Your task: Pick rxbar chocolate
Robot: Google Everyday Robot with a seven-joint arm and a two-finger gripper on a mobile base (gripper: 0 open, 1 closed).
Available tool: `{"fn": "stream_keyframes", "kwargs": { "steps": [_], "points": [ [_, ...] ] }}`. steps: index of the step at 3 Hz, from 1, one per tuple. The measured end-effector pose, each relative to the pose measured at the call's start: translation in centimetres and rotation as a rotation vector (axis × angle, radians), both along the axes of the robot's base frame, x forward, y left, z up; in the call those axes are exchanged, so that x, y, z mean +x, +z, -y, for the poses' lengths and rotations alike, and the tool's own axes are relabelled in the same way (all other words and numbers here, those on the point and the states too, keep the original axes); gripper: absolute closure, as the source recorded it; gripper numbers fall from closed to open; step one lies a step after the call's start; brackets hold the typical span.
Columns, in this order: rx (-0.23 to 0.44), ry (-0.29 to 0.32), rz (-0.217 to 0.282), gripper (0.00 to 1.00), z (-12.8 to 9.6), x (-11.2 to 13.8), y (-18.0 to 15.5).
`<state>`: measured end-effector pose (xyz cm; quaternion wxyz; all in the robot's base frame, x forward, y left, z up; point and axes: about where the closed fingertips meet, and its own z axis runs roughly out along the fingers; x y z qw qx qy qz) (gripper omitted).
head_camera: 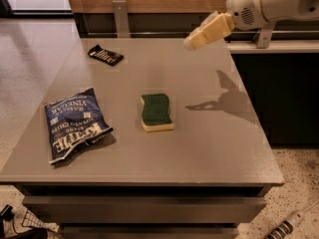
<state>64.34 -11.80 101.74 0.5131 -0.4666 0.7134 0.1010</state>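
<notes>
The rxbar chocolate [105, 55] is a small flat black bar with pale lettering, lying at the far left of the grey table [209, 143]. My gripper [192, 41] hangs in the air above the far right part of the table, pointing left and down, well to the right of the bar. It holds nothing that I can see. Its shadow falls on the table's right side.
A large blue chip bag [75, 123] lies at the front left. A green-and-yellow sponge [157, 112] lies near the middle. A wooden wall with metal brackets [119, 16] runs behind the table. A dark counter stands to the right.
</notes>
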Motion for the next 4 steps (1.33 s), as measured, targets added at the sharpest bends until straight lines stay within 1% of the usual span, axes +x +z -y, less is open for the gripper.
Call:
{"fn": "stream_keyframes", "kwargs": {
  "steps": [1, 2, 3, 4],
  "points": [
    [0.201, 0.035, 0.006, 0.00, -4.4, 2.4, -1.0],
    [0.233, 0.039, 0.008, 0.00, -5.0, 2.8, -1.1],
    [0.234, 0.039, 0.007, 0.00, -5.0, 2.8, -1.1],
    [0.248, 0.051, -0.008, 0.00, -5.7, 4.2, -1.6]
  ]
}}
